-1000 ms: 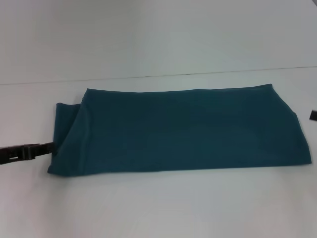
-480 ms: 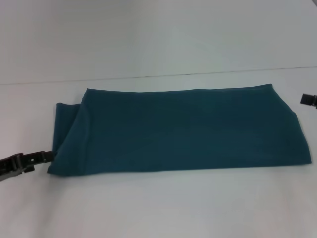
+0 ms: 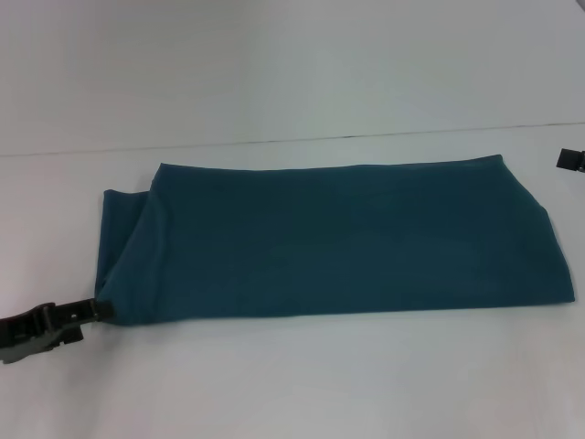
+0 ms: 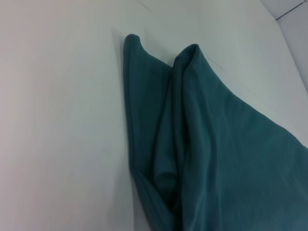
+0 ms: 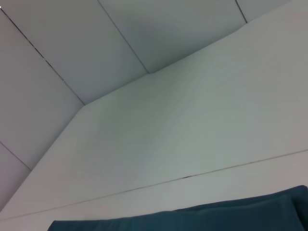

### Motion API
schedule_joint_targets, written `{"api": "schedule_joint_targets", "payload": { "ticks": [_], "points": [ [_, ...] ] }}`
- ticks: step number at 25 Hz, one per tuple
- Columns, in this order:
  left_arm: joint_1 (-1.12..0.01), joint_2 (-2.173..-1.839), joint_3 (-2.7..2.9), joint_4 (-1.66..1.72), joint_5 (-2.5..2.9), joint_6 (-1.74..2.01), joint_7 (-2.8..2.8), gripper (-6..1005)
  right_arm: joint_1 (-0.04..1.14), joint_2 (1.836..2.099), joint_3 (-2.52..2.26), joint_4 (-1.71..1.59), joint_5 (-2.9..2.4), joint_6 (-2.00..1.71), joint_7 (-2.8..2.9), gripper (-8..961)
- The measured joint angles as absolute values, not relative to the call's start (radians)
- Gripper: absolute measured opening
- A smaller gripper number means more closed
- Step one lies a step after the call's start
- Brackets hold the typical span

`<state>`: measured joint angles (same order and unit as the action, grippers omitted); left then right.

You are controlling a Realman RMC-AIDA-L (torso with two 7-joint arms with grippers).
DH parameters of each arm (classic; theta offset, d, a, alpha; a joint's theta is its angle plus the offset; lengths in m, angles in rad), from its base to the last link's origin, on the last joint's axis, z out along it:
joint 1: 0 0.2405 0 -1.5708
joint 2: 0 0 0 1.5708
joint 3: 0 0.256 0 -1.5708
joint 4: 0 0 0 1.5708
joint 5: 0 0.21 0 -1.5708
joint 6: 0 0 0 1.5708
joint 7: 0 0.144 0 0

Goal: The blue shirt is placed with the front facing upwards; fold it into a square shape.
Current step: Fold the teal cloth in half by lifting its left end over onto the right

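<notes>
Lower and nearer the near edge than a second ago, the left gripper (image 3: 99, 309) is now found at the shirt's (image 3: 338, 242) near-left corner, its tip touching the cloth there; whether its fingers are apart or clamped on the fabric cannot be told. The right gripper (image 3: 571, 159), absent from the edge a second ago apart from a lower dark sliver, is seen only as a small dark piece at the right edge of the head view, just off the far-right corner of the shirt, and whether it is open or closed cannot be told either. The shirt itself is unchanged: a long, flat, dark teal band laid across the middle of the table (image 3: 292, 384), wider than deep, with a folded flap bunched at its left end. That flap is shown far better by the left wrist view, where the shirt (image 4: 202, 144) is seen as soft matte knit gathered into two rounded peaks with deep creases running between them; no fingers are shown there. In the right wrist view only the shirt's (image 5: 192, 219) far hem is caught, straight and smooth. The table is plain white and matte, crossed by a thin seam (image 5: 192, 175), and is backed by pale wall panels (image 5: 159, 29) with dark joints.
</notes>
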<state>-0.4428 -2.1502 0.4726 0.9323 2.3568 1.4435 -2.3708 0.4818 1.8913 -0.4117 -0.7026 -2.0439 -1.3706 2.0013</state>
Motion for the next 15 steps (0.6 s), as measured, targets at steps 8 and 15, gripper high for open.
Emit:
{"api": "schedule_joint_targets", "payload": {
  "ticks": [8, 15],
  "points": [
    [-0.471, -2.141, 0.497, 0.865, 2.367, 1.381, -2.368, 762, 0.474, 1.891, -0.408, -0.703, -2.044, -1.377, 2.003, 935],
    [-0.498, -2.131, 0.512, 0.826, 2.385, 1.340, -2.371, 761, 0.465, 1.891, -0.402, -0.703, -2.043, -1.378, 2.003, 934]
  ]
}}
